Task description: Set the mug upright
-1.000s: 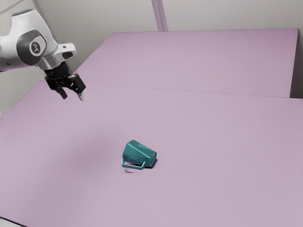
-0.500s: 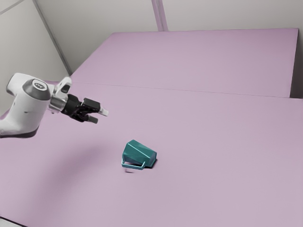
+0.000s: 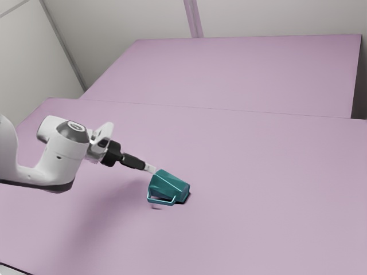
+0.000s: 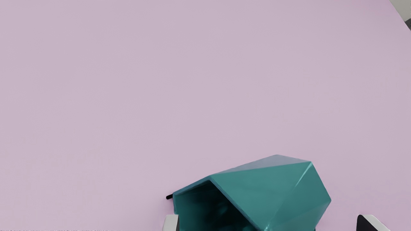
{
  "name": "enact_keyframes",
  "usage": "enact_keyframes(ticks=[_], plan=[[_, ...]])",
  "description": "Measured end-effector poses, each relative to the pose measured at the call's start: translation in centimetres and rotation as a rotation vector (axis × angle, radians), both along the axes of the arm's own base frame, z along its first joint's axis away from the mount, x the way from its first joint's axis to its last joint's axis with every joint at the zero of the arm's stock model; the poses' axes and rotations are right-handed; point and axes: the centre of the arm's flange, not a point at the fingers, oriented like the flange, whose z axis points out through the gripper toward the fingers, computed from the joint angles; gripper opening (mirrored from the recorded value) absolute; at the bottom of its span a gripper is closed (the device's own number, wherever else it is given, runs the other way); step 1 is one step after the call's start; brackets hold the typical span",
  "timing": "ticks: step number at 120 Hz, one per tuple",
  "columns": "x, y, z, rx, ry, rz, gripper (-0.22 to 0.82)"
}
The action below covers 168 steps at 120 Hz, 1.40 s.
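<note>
- Gripper (image 3: 151, 169): released; fingers (image 4: 170, 223) set wide apart, the mug (image 3: 168, 186) partly between them, not clamped
- Mug: lying on its side on the table (image 3: 269, 189), just beside the fingertips; not upright
- Handle (image 3: 161, 201): at the mug's side, near the table surface
- Mug mouth (image 4: 208, 208): adjacent to one finger

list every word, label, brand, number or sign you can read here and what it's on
No text can be read.
Grey cap on the white arm: a small mark, too small to read.
Teal mug: none on the sides that show.
Pink table: none.
</note>
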Motion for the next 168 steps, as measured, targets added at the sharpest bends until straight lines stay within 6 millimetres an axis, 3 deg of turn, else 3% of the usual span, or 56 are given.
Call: enact_keyframes(ticks=[16,44,84,116,168], plan=[[-1.2,-0.6,-1.5,0.022,-0.026,-0.050,0.60],[-1.2,-0.7,-3.1,0.052,-0.075,-0.086,0.59],[-1.1,-5.0,-3.9,0.028,-0.157,-0.140,0.47],[-1.2,-8.2,-2.4,0.016,-0.242,-0.201,0.16],[-0.3,-9.3,-0.8,0.021,-0.327,-0.204,-0.14]])
